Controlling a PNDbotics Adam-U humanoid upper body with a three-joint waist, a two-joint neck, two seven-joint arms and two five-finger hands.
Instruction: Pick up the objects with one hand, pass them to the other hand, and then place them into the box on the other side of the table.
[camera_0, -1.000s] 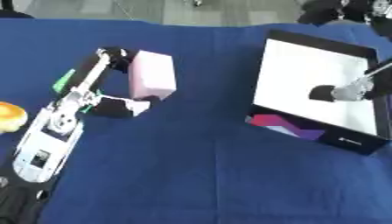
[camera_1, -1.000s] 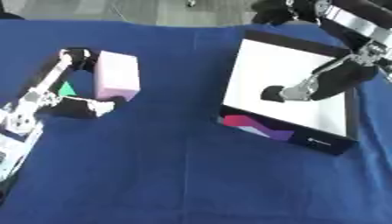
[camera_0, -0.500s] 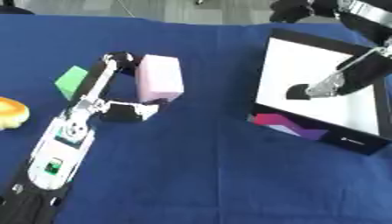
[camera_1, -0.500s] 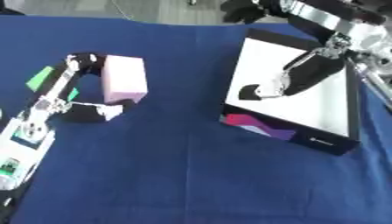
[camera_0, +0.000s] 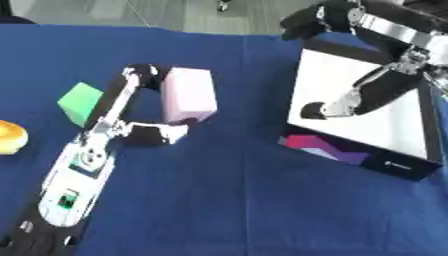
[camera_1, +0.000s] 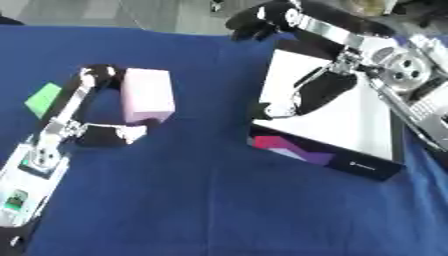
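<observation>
We see a big table covered with a blue cloth (camera_0: 219, 200). On the left side of it is a pink block (camera_0: 189, 95), roughly cube-shaped and pale, held up above the cloth. Our left hand (camera_0: 131, 120) is around this block: the fingers (camera_0: 140, 75) reach up along its left side and hook over the far end, and the thumb (camera_0: 166, 134) bends in at the near end, so the block sits between them. The hand holds the pink block. Just left of the arm lies a green block (camera_0: 80, 102), flat on the cloth and apart from the pink one. At the very left edge we see part of a round orange and yellow thing (camera_0: 10, 136); we cannot tell what it is. On the right side of the table stands the box (camera_0: 350, 152). It is white inside, with black walls and a pink and purple patch on the near wall. Our right hand (camera_1: 293, 100) hangs over the left part of the box, its dark fingers curled and pointing left above the white bottom, with nothing in them. The pink block and the box are well apart.
</observation>
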